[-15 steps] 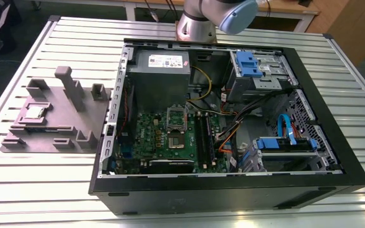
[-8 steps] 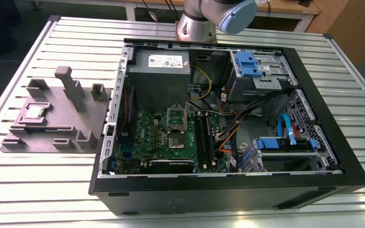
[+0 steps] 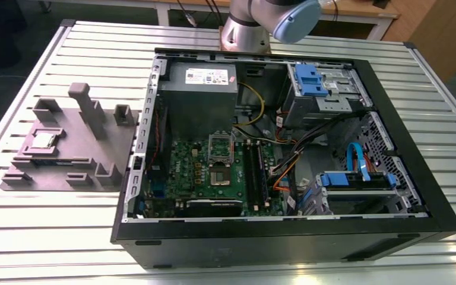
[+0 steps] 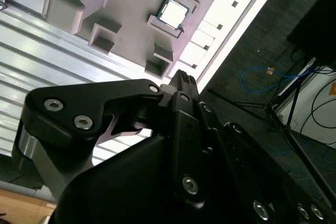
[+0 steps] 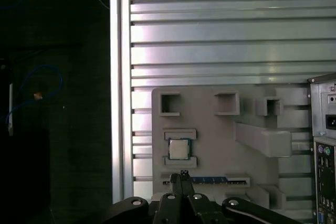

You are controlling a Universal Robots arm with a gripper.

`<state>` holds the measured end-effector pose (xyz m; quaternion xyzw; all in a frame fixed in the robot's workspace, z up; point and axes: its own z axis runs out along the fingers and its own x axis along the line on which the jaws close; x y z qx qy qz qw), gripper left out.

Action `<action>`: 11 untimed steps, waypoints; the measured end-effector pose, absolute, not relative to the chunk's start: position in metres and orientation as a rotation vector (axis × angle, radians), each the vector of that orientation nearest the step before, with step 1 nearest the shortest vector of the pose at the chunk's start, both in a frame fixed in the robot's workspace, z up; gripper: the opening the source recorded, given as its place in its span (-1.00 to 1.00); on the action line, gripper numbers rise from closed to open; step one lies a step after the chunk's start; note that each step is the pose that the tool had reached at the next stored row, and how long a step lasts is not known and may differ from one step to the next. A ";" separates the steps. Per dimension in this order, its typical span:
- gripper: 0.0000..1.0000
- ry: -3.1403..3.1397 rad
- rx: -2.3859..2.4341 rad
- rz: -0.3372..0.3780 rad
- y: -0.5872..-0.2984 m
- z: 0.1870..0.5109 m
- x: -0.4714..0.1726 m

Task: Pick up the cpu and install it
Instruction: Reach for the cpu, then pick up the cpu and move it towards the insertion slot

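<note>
Your claw [image 5: 182, 173] is closed: in both wrist views its two fingers meet at the tips and nothing is caught between them. It holds nothing and touches nothing that you can make out.

The cpu [image 5: 179, 149] lies just ahead of the claw tips in the first wrist view, apart from them. It rests flat, silver top up, in its own seat on the grey tray [image 5: 210, 129], framed by two low raised blocks, one on the side nearer the claw and one on the far side. In the second wrist view the cpu [image 4: 172, 13] sits past the tips of the claw [image 4: 184, 78], farther off across the tray [image 4: 131, 3].

Between the claw and the cpu, a blue-edged strip [image 5: 210, 180] lies in a slot of the tray, and the tips overlap one end of it in the first wrist view. You cannot tell from these views how high the claw hangs above it.

In the exterior view the tray [image 3: 93, 154] stands on the slatted metal bench [image 3: 236, 35] just beside the open computer case [image 3: 291, 243], with the cpu [image 3: 44, 141] on the tray's side away from the case. Inside the case the green motherboard [image 3: 188, 160] lies flat, with its metal-framed socket [image 3: 221, 160] at its middle. The arm [image 3: 269, 21] rises at the far edge of the bench.
</note>
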<state>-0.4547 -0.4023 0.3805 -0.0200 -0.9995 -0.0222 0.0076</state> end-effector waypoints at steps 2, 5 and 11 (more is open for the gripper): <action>-0.80 -3.125 -0.062 -0.069 -0.402 0.381 -0.455; -0.80 -3.125 -0.062 -0.069 -0.402 0.381 -0.456; -0.80 -3.125 -0.062 -0.069 -0.402 0.381 -0.457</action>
